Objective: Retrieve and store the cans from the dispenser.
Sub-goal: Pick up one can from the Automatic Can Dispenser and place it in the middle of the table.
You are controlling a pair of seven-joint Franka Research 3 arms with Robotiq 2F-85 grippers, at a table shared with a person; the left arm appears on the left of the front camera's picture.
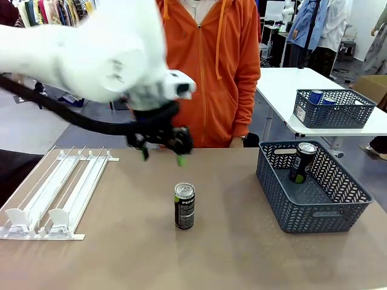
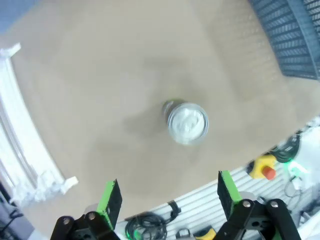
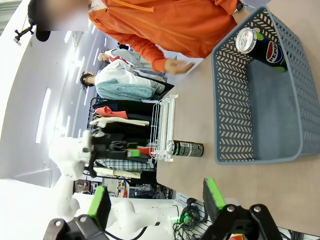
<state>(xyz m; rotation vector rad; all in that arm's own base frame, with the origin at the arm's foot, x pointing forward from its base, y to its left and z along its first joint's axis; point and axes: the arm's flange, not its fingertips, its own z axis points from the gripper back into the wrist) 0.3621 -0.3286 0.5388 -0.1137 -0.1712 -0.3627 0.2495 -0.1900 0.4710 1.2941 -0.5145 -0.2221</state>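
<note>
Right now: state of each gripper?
Left gripper: open, holding nothing, above the standing black can.
Right gripper: open, holding nothing.

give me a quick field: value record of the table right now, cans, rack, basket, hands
can on table: black Pepsi can, upright, mid-table, untouched
can in basket: second black can leaning against the far wall of the blue-grey basket
dispenser: white rail rack, both lanes empty
left hand: open, above and behind the table can, holding nothing
right hand: open, holding nothing
person: standing at far side, hand on table edge
</note>
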